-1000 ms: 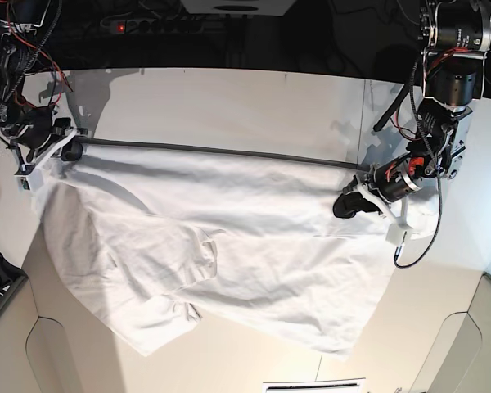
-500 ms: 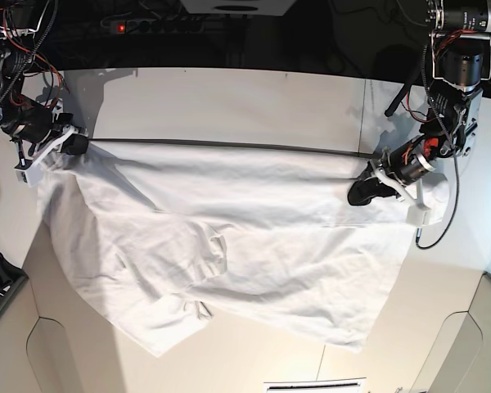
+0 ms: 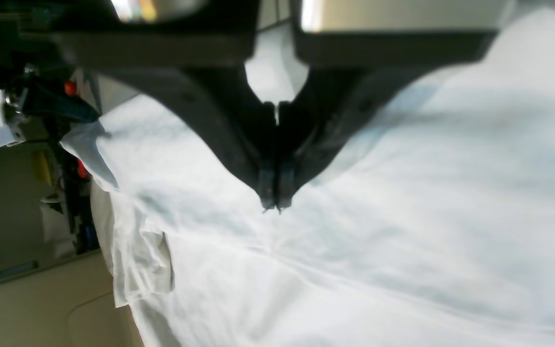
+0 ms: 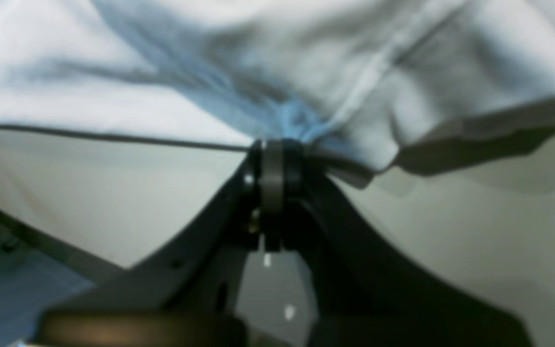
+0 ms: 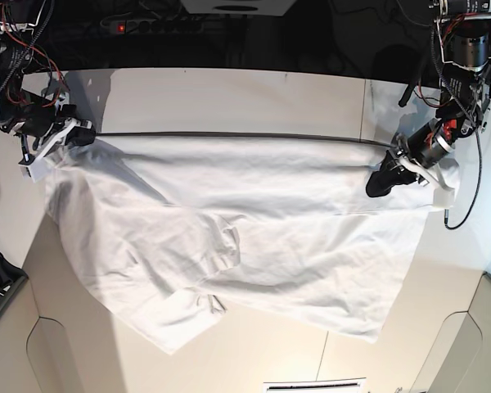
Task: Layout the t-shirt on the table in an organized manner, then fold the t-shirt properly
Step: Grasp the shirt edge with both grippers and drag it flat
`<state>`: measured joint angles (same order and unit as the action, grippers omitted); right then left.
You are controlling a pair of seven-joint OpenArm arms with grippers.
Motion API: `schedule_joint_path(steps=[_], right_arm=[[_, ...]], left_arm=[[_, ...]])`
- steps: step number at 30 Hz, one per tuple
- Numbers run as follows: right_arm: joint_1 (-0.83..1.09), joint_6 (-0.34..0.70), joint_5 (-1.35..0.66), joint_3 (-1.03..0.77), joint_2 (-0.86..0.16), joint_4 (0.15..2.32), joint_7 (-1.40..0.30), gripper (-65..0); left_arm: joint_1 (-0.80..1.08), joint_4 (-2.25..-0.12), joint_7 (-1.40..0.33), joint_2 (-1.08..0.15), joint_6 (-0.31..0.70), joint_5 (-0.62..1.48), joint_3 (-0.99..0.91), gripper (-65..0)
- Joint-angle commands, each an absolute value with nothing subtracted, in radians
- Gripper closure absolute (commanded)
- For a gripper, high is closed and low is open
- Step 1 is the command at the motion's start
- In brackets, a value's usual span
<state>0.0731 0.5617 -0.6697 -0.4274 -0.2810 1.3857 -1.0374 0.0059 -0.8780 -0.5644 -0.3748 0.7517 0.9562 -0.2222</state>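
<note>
The white t-shirt (image 5: 254,221) lies spread and wrinkled across the white table (image 5: 229,98), its top edge pulled taut between my two grippers. Its collar (image 5: 221,246) is bunched near the middle and a sleeve (image 5: 188,315) is folded at the front. My right gripper (image 5: 80,137) is shut on the shirt's top left corner; the right wrist view shows its jaws (image 4: 272,149) pinching gathered cloth (image 4: 354,96). My left gripper (image 5: 382,182) is shut on the top right corner, with its tips (image 3: 271,205) closed in the fabric (image 3: 403,193).
The table's back edge borders a dark area with a power strip (image 5: 121,27) and cables. The front corners of the table are cut away over beige panels (image 5: 57,360). The shirt's lower hem (image 5: 368,332) reaches near the front edge.
Both grippers have moved toward the back and to the right in the base view, dragging the shirt with them. The top edge is straighter and tauter.
</note>
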Motion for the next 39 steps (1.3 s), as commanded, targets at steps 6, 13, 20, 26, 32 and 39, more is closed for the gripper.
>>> schedule_joint_path(steps=[6, 13, 20, 26, 32, 39], right_arm=[[0.017, 0.58, -0.685, -0.408, -0.235, 1.461, -0.984, 0.0], [-0.006, 0.552, -0.384, -0.229, -0.185, 1.448, -0.817, 0.0], [-0.02, 0.415, -0.174, -0.16, -0.186, 1.422, -0.782, 0.0], [-0.013, 0.415, -0.175, -0.159, -0.185, 1.379, -0.799, 0.0], [-0.001, 0.415, -0.209, -0.159, -0.185, 1.339, -0.805, 0.0], [0.064, 0.419, -0.211, -0.159, -0.185, 1.342, -0.812, 0.0]], left_arm=[[0.033, -0.881, -0.61, -0.38, 0.698, 0.931, -0.221, 0.0], [0.033, -0.947, -0.61, -0.38, 0.698, 0.914, -0.221, 0.0], [0.034, -0.953, -0.61, -0.386, 0.698, 0.876, -0.221, 0.0], [0.034, -0.953, -0.606, -0.408, 0.698, 0.901, -0.221, 0.0], [0.046, -0.953, -0.606, -0.408, 0.698, 0.901, -0.221, 0.0], [0.104, -1.0, -0.606, -0.408, 0.698, 0.902, -0.221, 0.0]])
